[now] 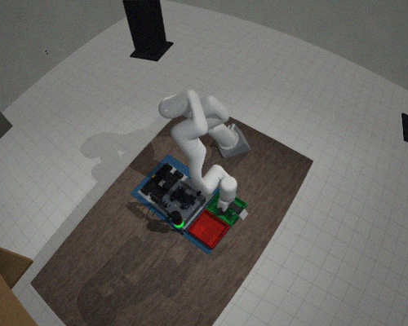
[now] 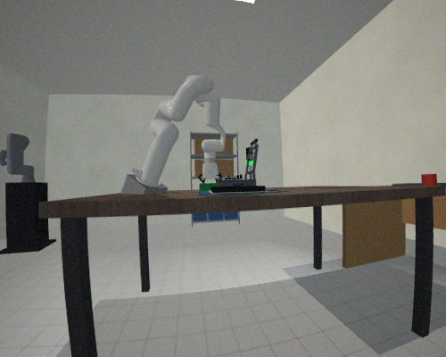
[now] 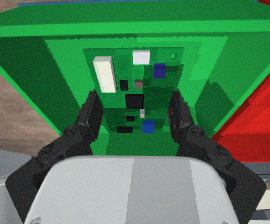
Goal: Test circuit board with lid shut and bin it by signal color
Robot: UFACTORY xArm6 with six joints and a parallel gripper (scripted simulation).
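Observation:
The green circuit board (image 3: 135, 92) with its white connector (image 3: 104, 74) at the far left is between my gripper's (image 3: 135, 107) two black fingers, which are shut on its long edges. I hold it face up and low inside the green bin, just above the bin's floor. In the overhead view the gripper (image 1: 224, 208) points down into the green bin. The signal tower (image 1: 178, 222) shows green; it also shows in the side view (image 2: 251, 166). The tester (image 1: 184, 196) stands with its lid open.
The red bin (image 1: 208, 228) stands right beside the green bin, and its wall shows at the right in the wrist view (image 3: 256, 125). The black tray (image 1: 162, 179) lies beyond the tester on the blue mat. A red cup (image 2: 428, 179) stands far off on another table.

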